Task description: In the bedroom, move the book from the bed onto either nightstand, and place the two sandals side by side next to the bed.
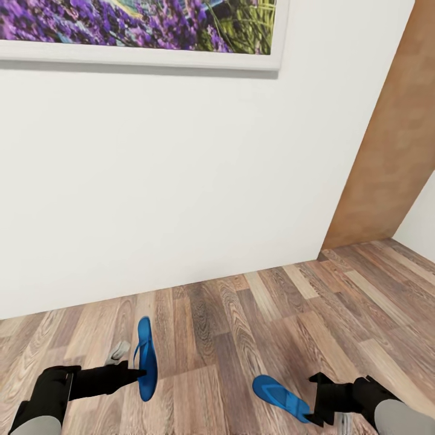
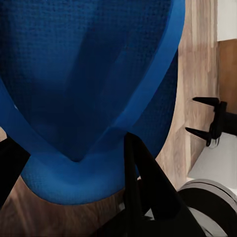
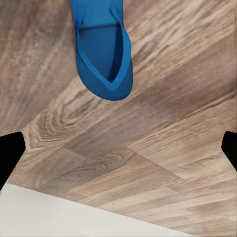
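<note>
Two bright blue sandals are close to me. One sandal is held on edge up off the floor, and my left gripper is shut on its toe end, one dark finger lying across the sole by the thong post. The other sandal lies flat on the floor. My right gripper is open just beyond its end, fingers spread wide, not touching it. The bed, the book and the nightstand are out of view.
A plain white wall stands close ahead with a framed lavender picture high on it. A brown wooden panel rises at the right. Plank floor runs between the wall and me.
</note>
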### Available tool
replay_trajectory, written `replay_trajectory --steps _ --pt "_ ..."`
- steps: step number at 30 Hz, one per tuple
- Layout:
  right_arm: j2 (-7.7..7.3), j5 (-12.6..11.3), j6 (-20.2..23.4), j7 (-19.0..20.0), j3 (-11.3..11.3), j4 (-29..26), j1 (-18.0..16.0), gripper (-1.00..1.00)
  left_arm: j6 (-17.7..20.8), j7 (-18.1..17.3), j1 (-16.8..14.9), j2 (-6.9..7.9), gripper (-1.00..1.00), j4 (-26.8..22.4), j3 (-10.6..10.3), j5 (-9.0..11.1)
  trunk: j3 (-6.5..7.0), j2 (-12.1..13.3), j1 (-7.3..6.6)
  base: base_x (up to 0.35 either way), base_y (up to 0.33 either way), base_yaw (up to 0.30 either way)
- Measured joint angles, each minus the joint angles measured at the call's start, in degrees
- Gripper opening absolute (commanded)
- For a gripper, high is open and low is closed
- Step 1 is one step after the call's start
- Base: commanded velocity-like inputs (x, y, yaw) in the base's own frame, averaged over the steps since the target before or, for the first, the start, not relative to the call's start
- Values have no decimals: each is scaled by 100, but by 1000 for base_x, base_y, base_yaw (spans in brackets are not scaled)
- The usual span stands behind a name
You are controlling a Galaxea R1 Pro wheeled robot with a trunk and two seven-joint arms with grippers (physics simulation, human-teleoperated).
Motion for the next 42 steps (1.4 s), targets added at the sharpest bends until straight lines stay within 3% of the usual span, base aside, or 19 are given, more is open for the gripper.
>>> replay_trajectory --steps 4,8,12,20,23,29,36,42 --pt "-94 -8 7 -93 -8 -42 -80 100 0 -8 -1 -8 -100 0 0 4 -89 -5 10 0 0 0" --pt "-91 0 7 -199 -8 -41 -323 100 0 -13 -3 -10 -100 0 0 5 -177 -11 21 0 0 0" --pt "-12 -7 6 -494 -18 -35 -578 100 2 -16 -3 -7 -100 -2 5 5 -266 -16 31 0 0 0" --pt "177 4 2 -670 -14 -28 -928 100 8 -47 -1 -4 -100 -169 22 7 -443 -27 52 0 0 0" --pt "245 -2 1 -695 -15 -26 -996 100 9 -249 -4 -9 -100 -262 17 13 -510 -31 59 0 0 0" --pt "274 -4 -7 -706 -8 -25 -1124 100 -11 -721 -2 -33 -100 -360 12 19 -643 -39 75 0 0 0" --pt "281 -3 -3 -703 -8 -25 -1236 100 -21 -778 -3 -158 -100 -507 12 21 -798 -49 93 0 0 0" --pt "288 -4 0 -705 -13 -25 -1347 100 -25 -783 -2 -147 -100 -583 28 23 -931 -57 108 0 0 0"
